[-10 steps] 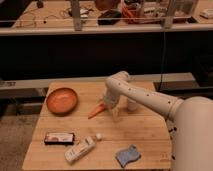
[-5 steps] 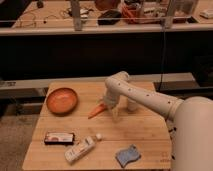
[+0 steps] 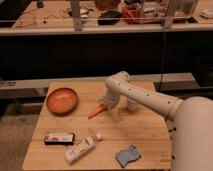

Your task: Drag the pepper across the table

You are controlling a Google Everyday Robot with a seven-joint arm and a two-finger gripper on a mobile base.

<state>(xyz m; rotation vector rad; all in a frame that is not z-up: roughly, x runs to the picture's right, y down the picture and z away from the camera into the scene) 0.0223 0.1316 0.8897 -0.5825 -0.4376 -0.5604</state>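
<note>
Almost nothing has moved: the gripper (image 3: 107,104) stays at one end of the pepper (image 3: 96,112), which lies on the table (image 3: 145,135) near the bowl (image 3: 49,104). Whether it grips the pepper, I cannot tell.

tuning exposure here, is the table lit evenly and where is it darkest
Camera view: the table is evenly, warmly lit, no glare; darkest is the band behind it, under the back counter. The gripper, at the pepper mid-table, is well lit.
</note>
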